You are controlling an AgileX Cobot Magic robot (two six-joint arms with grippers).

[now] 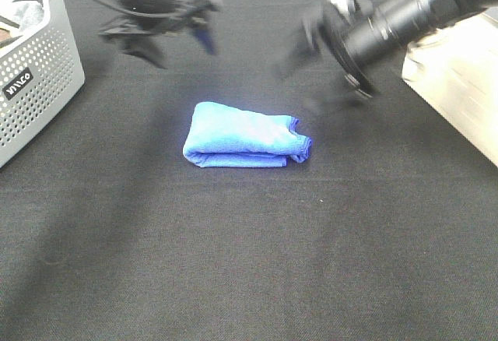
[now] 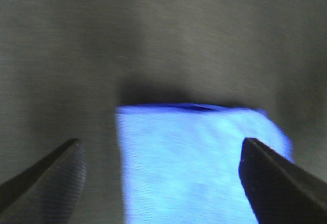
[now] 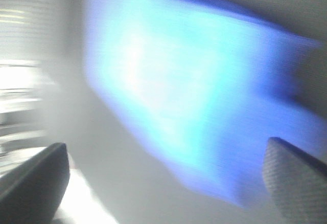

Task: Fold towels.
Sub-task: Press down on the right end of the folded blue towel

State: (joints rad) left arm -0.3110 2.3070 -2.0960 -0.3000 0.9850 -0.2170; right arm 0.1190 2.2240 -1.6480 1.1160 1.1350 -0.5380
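Note:
A blue towel [image 1: 245,136] lies folded into a thick rectangle in the middle of the black table, with its rolled fold edge towards the front. My left gripper [image 1: 177,41] hangs above the table behind the towel to the left, open and empty. In the left wrist view the towel [image 2: 199,157] lies between the spread fingers of the left gripper [image 2: 163,183]. My right gripper [image 1: 307,84] is blurred by motion behind the towel to the right, open and empty. The right wrist view shows the towel [image 3: 184,96] blurred beyond the open right gripper [image 3: 163,183].
A grey perforated basket [image 1: 39,68] with cloth inside stands at the left edge. A pale box [image 1: 459,84] stands at the right edge. Black cloth [image 1: 249,263] covers the table.

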